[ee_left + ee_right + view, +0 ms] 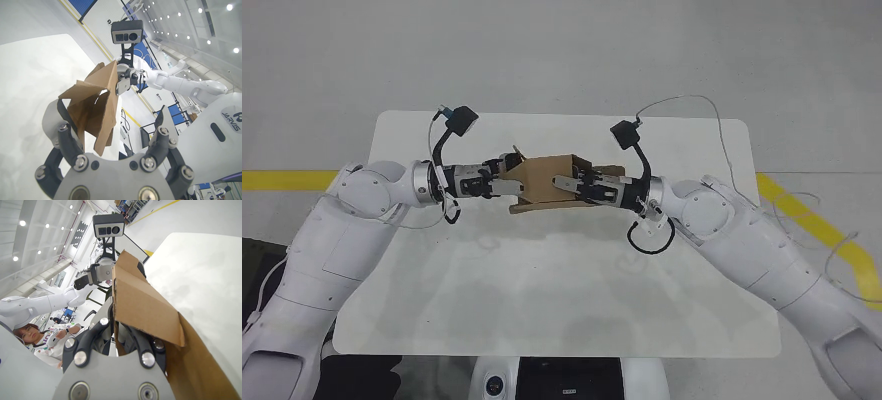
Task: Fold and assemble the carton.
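The carton (547, 180) is held half-formed over the counter (542, 290), upper middle of the top view, between the two arms. The right pincer (562, 184) pinches one wall, apparently to steady it. The left pincer (109, 108) stands spread, one finger against a loose flap, likely ready to fold it inward

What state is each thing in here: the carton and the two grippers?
carton, partly folded, end flaps loose, not yet closed.
left gripper, jaws open wide, a carton flap lying against one side.
right gripper, jaws shut on a carton wall.
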Available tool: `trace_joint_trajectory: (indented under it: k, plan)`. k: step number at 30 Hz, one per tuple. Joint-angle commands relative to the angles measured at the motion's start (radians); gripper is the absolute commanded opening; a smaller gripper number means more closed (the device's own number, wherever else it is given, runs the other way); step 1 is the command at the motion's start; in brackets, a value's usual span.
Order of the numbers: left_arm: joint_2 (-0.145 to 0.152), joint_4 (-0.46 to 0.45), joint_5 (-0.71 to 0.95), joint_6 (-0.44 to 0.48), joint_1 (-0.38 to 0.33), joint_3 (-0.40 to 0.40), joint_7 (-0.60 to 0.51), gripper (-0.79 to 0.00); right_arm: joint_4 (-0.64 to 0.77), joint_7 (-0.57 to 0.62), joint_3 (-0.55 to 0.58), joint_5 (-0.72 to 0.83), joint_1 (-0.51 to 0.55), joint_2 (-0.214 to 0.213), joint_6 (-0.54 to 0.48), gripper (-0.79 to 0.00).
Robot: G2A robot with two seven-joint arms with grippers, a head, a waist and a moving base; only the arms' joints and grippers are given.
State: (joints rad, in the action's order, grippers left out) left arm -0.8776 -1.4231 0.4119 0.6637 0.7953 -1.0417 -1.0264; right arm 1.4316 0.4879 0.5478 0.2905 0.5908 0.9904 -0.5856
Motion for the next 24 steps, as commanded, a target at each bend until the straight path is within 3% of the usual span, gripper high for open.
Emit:
trace_joint_trajectory:
  k: [1,12,24]
  plan:
    - [0.0,0.002,0.003,-0.004,0.003,-0.006,0.0,0.0,0.02,-0.004,0.025,-0.018,0.03,-0.01,0.02,-0.785]
    - [-0.008,-0.009,0.048,-0.032,0.013,0.004,-0.045,0.0,0.069,0.003,0.138,-0.058,0.136,-0.035,0.035,-0.785]
    - [-0.016,-0.012,0.092,-0.047,0.012,-0.004,-0.085,0.0,0.094,0.027,0.198,-0.091,0.186,-0.031,0.067,-0.785]
